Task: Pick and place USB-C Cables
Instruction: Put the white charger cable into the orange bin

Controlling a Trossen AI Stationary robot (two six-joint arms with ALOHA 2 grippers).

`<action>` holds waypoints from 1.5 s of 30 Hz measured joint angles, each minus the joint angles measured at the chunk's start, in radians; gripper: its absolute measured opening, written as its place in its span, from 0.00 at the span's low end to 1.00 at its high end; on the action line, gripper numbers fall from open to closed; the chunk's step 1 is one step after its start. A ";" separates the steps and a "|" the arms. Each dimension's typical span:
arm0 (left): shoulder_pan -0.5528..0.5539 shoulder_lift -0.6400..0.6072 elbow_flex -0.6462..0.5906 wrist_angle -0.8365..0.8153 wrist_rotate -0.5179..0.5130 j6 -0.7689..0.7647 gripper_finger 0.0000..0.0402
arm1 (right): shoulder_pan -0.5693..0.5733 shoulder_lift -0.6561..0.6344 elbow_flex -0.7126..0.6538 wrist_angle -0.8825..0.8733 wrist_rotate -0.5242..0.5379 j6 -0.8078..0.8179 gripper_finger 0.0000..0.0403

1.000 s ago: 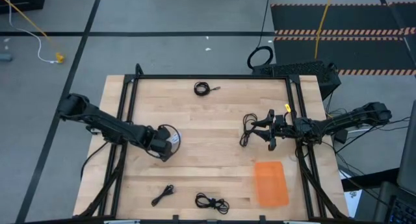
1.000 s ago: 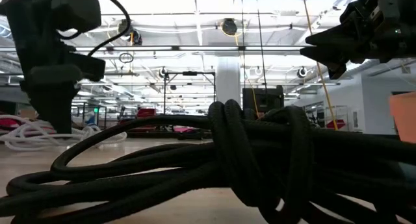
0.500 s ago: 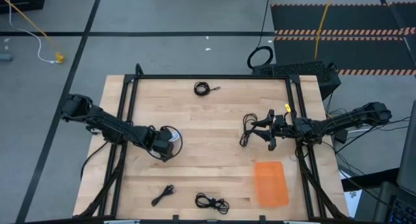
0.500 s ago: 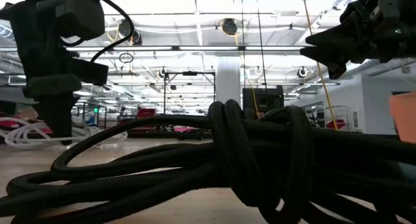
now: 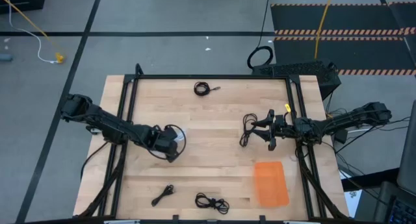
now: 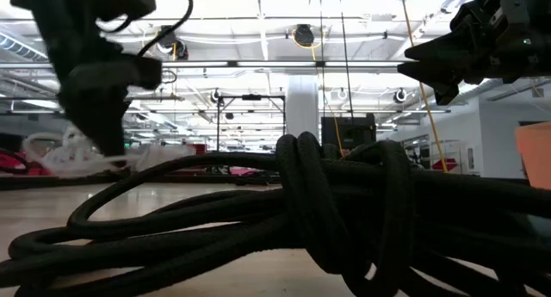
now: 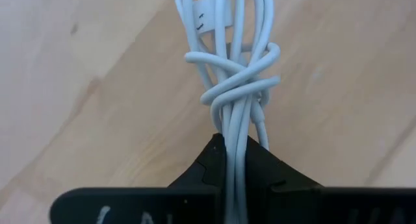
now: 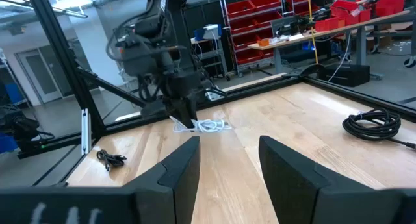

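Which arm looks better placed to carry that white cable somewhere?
The left: its gripper is already shut on the white cable. The right gripper hangs open, empty, across the table.

Black cable between both arms

Four black cables (image 5: pixel 203 88) (image 5: pixel 247 129) (image 5: pixel 162 195) (image 5: pixel 211 201), one white cable (image 7: pixel 234 81), one orange bin (image 5: pixel 270 183)

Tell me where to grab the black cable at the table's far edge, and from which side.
Best take the round coil itself, not the loose end poking out toward the right arm's side. It lies flat on the table, so come straight down, fingers straddling one side of the ring. The right gripper is open and free; the left gripper holds the white cable.
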 joint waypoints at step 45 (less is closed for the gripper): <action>0.070 0.373 0.183 1.392 -0.055 0.458 0.08 | -0.001 0.008 0.000 0.452 0.050 0.160 0.38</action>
